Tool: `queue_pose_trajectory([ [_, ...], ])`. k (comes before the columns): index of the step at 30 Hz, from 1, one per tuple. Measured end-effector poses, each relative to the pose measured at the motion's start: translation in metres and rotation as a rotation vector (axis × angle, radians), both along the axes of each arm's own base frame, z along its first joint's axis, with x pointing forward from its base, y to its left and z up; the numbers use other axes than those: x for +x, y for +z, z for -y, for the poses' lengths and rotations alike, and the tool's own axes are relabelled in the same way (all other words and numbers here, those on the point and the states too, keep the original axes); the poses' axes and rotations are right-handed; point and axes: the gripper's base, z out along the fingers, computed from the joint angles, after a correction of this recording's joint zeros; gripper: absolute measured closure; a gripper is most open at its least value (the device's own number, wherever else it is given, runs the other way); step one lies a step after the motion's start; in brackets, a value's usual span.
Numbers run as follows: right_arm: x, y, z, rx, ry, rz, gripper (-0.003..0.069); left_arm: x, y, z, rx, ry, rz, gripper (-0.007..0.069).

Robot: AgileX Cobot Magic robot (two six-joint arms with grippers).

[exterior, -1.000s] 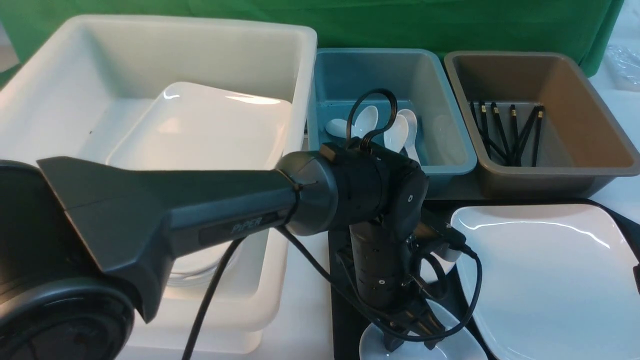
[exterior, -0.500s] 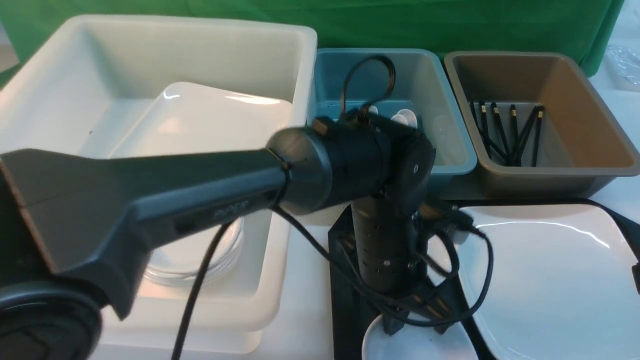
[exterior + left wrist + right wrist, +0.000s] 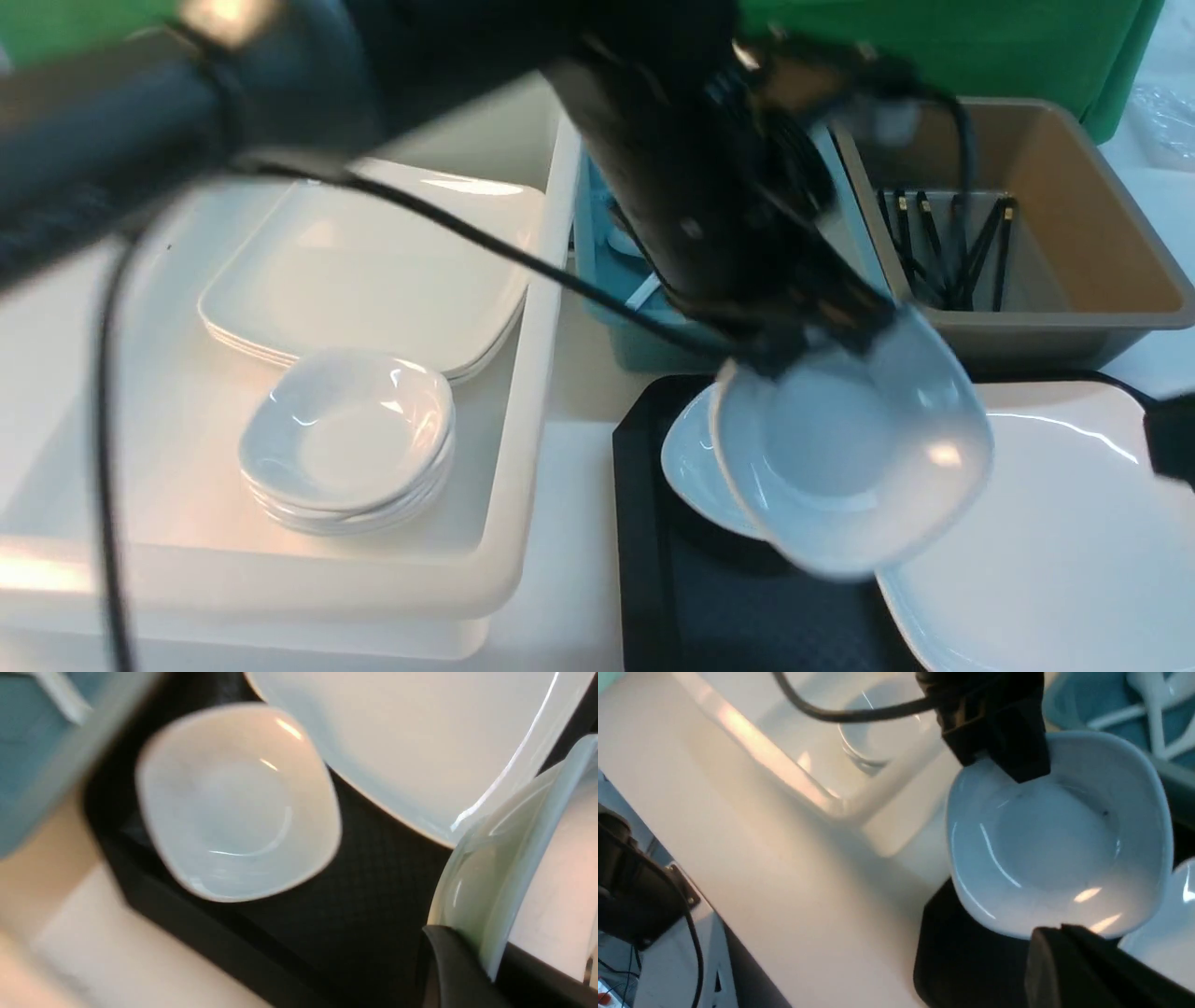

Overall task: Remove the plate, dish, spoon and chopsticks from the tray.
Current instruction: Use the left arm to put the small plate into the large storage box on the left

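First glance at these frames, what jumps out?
The left gripper dominates the middle of the front view, clamped on the rim of a small white dish that hangs tilted over the black tray. A second small dish lies on the tray below it, beside the large white plate. To the left, the white bin holds stacked plates and small dishes.
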Motion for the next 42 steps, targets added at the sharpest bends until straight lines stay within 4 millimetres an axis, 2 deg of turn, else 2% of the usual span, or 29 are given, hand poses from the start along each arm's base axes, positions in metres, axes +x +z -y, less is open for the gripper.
queue_pose_trajectory([
  [1,0.000,0.006,-0.002,0.020,0.023,0.014,0.0638,0.005,0.007,-0.011,-0.012,0.030,0.013,0.0598],
  [4,0.008,0.019,-0.011,0.060,0.119,0.013,0.0638,0.015,0.038,-0.069,-0.072,0.176,0.067,0.0598],
  [5,0.011,0.019,-0.013,0.061,0.134,0.006,0.0638,0.018,0.039,-0.080,-0.075,0.207,0.067,0.0598],
  [6,0.017,0.020,-0.017,0.069,0.161,-0.013,0.0638,0.018,0.046,-0.109,-0.087,0.282,0.080,0.0598],
  [7,0.021,0.020,-0.020,0.069,0.176,-0.026,0.0638,0.018,0.047,-0.122,-0.086,0.313,0.083,0.0598],
  [8,0.026,0.018,-0.024,0.068,0.197,-0.046,0.0638,0.017,0.046,-0.143,-0.078,0.368,0.082,0.0598],
  [11,0.039,0.010,-0.040,0.049,0.261,-0.093,0.0638,0.012,0.029,-0.198,-0.035,0.521,0.035,0.0598],
  [12,0.043,0.006,-0.048,0.038,0.286,-0.103,0.0638,0.010,0.016,-0.219,-0.016,0.582,0.000,0.0598],
  [16,0.058,-0.010,-0.077,-0.016,0.327,-0.103,0.0638,0.008,-0.033,-0.268,0.015,0.686,-0.096,0.0598],
  [19,0.066,-0.019,-0.097,-0.046,0.341,-0.098,0.0638,0.010,-0.059,-0.279,0.016,0.691,-0.102,0.0598],
  [23,0.077,-0.022,-0.125,-0.066,0.388,-0.103,0.0638,0.019,-0.080,-0.277,-0.014,0.631,-0.055,0.0598],
  [28,0.086,-0.020,-0.136,-0.058,0.389,-0.106,0.0633,0.032,-0.092,-0.273,-0.077,0.582,-0.041,0.0598],
  [34,0.095,-0.014,-0.139,-0.007,0.322,-0.050,0.0627,0.042,-0.118,-0.264,-0.041,0.516,-0.109,0.0575],
  [37,0.096,-0.013,-0.140,0.004,0.308,-0.035,0.0623,0.043,-0.124,-0.258,0.021,0.478,-0.119,0.0512],
  [40,0.096,-0.013,-0.140,0.002,0.310,-0.039,0.0623,0.042,-0.125,-0.257,0.066,0.487,-0.123,0.0398],
  [41,0.096,-0.014,-0.139,-0.003,0.312,-0.041,0.0622,0.043,-0.124,-0.257,0.075,0.488,-0.125,0.0380],
  [42,0.095,-0.015,-0.139,-0.014,0.316,-0.044,0.0622,0.044,-0.120,-0.258,0.103,0.488,-0.112,0.0319],
])
